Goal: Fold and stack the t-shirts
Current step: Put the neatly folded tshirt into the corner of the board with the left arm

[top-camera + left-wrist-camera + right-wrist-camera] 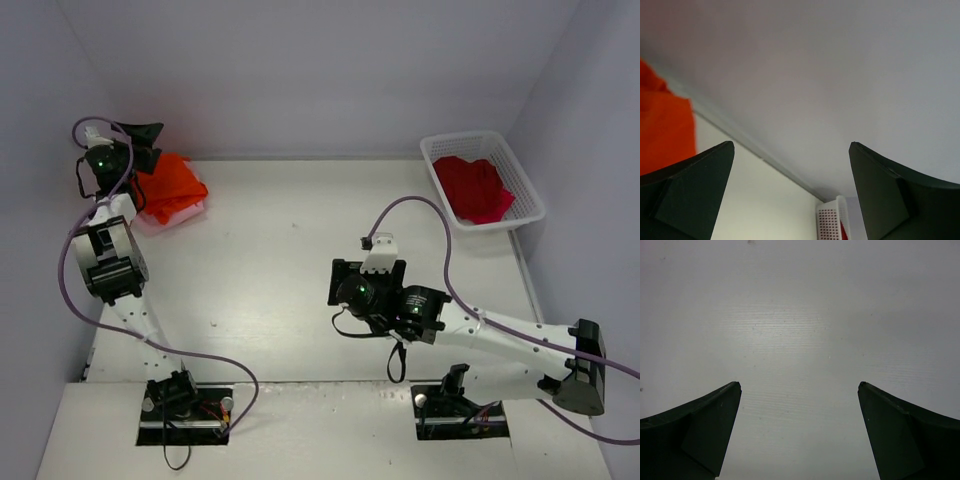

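The crimson t-shirt [474,188] sits bunched in the white basket [527,182], far right, between one and two o'clock from our right gripper [798,384], jaws apart and empty over the table [280,260], nearer than our left gripper [791,143], likewise spread by the orange t-shirt [172,187].

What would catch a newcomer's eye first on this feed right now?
First, the bright orange t-shirt lying in the far left corner of the table, with the left claw open right next to it. Next, the crimson t-shirt crumpled inside the white lattice basket at the far right. The right claw hangs open over the middle of the table.
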### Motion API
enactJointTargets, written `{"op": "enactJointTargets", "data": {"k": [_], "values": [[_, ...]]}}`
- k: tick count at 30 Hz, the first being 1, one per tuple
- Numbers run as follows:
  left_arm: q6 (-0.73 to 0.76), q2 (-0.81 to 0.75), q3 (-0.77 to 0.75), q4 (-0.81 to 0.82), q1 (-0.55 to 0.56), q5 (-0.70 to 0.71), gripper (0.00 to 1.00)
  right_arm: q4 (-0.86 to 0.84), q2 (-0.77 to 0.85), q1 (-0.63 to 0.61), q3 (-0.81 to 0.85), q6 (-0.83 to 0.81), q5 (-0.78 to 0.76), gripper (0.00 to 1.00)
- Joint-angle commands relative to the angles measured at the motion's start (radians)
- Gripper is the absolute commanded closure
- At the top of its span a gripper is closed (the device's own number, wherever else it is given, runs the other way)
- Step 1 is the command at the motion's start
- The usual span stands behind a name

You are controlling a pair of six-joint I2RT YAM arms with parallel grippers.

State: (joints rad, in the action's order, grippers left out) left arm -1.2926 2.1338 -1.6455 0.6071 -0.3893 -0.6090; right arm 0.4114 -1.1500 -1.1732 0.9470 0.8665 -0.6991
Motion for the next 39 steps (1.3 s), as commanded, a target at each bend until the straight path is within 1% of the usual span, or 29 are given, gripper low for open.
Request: {"op": "enactJointTargets", "data": {"k": [1,4,8,12,16,21,28,34,39], "values": [[0.062,-0.008,-0.051,0.052,0.009,-0.026,0.07,-0.016,-0.031,-0.009,0.042,0.009,-0.048,0.0],[0.075,0.043,-0.083,0.065,0.01,-0.015,0.07,-0.016,-0.04,-0.009,0.058,0.003,-0.046,0.0],[0.14,0.09,-0.129,0.013,0.012,-0.002,0.07,-0.016,-0.04,-0.011,0.059,0.003,-0.046,0.0],[0.251,0.091,-0.125,-0.035,0.013,0.052,0.07,-0.016,-0.048,-0.011,0.061,0.014,-0.033,0.0],[0.294,0.066,-0.068,-0.041,0.013,0.113,0.07,-0.016,-0.066,-0.013,0.067,0.019,-0.023,0.0],[0.3,0.08,-0.062,-0.09,0.009,0.141,0.07,-0.016,-0.073,-0.014,0.072,0.02,-0.017,0.0],[0.28,0.118,-0.027,-0.124,0.009,0.201,0.07,-0.013,-0.037,-0.016,0.056,0.022,-0.02,0.0],[0.282,0.136,-0.001,-0.156,0.003,0.249,0.07,-0.013,-0.059,-0.017,0.049,0.035,-0.01,0.0],[0.265,0.14,0.047,-0.135,-0.005,0.264,0.07,-0.013,-0.083,-0.016,0.056,0.035,-0.002,0.0]]}}
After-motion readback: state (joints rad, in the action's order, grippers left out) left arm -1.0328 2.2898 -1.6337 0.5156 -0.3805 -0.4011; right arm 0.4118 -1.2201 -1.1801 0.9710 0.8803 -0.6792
